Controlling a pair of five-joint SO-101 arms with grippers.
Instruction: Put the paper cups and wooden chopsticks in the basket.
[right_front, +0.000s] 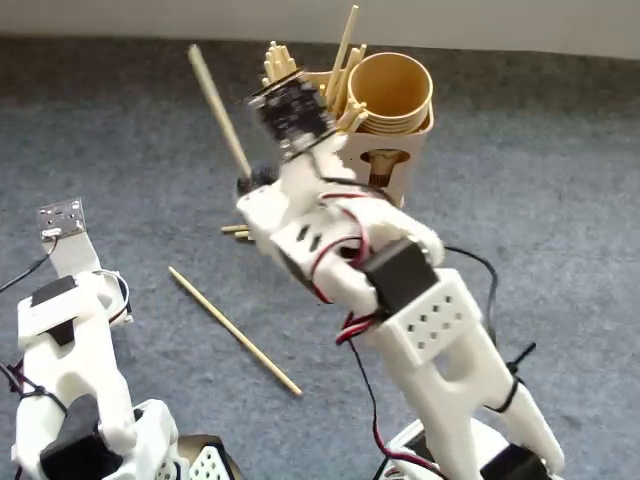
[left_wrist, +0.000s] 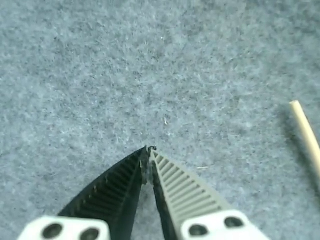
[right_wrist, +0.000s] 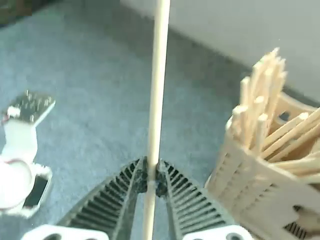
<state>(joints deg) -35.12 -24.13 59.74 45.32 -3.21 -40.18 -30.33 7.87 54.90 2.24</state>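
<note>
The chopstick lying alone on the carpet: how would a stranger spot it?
Find the beige plastic basket at the far side of the grey carpet, then come nearer, between the two white arms. A chopstick lies flat and slanted there, touching nothing, unlike those bunched in the basket or the raised chopstick gripped by the right end effector.

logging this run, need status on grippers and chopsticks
Right gripper shut on held chopstick, beside the basket. Left gripper shut, empty, low over the table. Loose chopstick lying between the arms. Basket top crowded with sticks.
</note>
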